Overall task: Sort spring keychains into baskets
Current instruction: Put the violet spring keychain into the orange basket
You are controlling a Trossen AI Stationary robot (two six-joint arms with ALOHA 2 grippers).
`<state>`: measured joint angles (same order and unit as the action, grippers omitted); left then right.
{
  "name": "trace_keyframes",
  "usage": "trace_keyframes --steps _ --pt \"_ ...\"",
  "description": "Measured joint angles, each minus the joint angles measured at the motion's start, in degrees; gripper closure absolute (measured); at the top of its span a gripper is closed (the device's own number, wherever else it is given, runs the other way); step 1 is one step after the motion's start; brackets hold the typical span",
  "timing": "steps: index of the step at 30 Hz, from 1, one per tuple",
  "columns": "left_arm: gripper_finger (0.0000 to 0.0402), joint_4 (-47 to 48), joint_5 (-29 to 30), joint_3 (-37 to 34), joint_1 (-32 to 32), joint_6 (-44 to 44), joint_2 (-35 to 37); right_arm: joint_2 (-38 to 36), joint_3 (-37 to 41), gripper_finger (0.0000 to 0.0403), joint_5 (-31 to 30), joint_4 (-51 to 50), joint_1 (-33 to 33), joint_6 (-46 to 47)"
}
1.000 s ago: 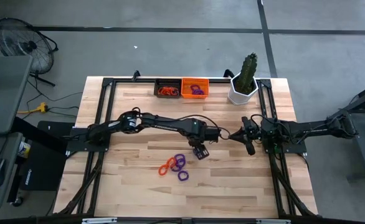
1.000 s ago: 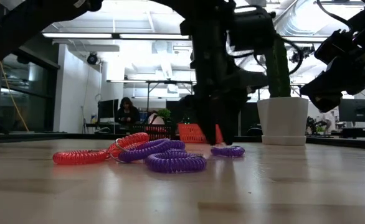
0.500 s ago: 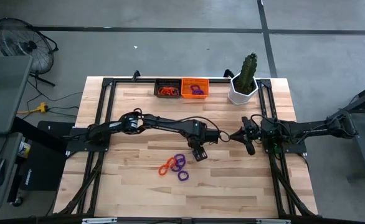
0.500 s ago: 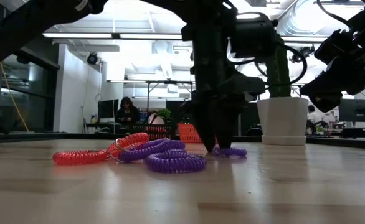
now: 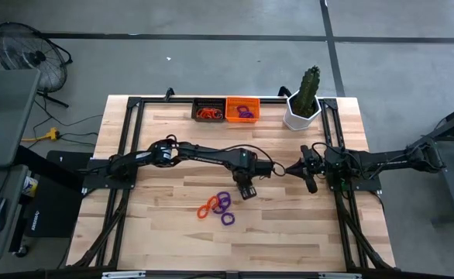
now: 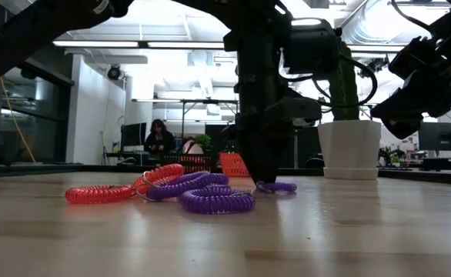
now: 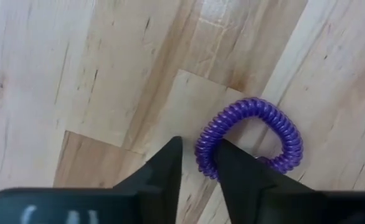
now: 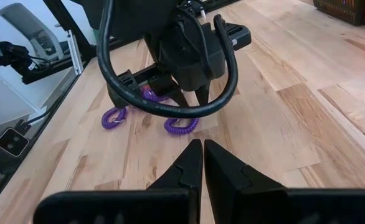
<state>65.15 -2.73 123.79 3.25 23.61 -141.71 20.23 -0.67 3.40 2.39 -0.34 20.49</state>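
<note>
A lone purple spring keychain (image 7: pixel 276 124) lies flat on the table near its middle. My left gripper (image 7: pixel 198 165) stands over it, pointing down and partly open around one side of the loop; in the low view its fingertips (image 6: pixel 260 178) reach the wood. A loose cluster of orange and purple keychains (image 5: pixel 217 206) lies just nearer the front edge. The black basket (image 5: pixel 208 110) and the orange basket (image 5: pixel 243 109) stand side by side at the far edge, each with keychains inside. My right gripper (image 8: pixel 202 163) hovers shut toward the table's right side, touching nothing. My left gripper has one side of the purple loop (image 7: pixel 205 155) between its two fingers, which come from above and point down, lying across the coiled strand. The rest of the loop (image 6: pixel 281 186) lies flat on the table beside the fingertips.
A white pot with a cactus (image 5: pixel 303 105) stands at the far right corner. The black frame rails (image 5: pixel 134 139) run along the table's sides. Bare wood lies between the keychains and the baskets.
My left gripper has come down onto the table with its fingers on either side of the lone purple keychain's strand, not yet closed on it. The keychain has stayed on the wood, nudged slightly.
</note>
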Motion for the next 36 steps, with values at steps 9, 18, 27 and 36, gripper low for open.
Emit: trace_keyframes --steps 9,18,27,36 --pt "0.0370 0.4 -0.5 0.0 0.0 -1.1 0.0 0.0 0.0 0.0391 0.0 0.0 0.0 0.0" --pt "0.0381 2.0 -1.4 -0.5 -0.8 -2.4 1.7 0.0 0.0 0.0391 0.0 0.0 0.0 0.0" --pt "0.0382 4.5 3.8 -0.3 -2.7 -2.4 7.7 0.0 0.0 0.0391 0.0 0.0 0.0 0.0" --pt "0.0382 6.8 12.1 -0.2 -6.4 -2.3 13.6 0.0 0.0 0.0391 0.0 0.0 0.0 0.0"
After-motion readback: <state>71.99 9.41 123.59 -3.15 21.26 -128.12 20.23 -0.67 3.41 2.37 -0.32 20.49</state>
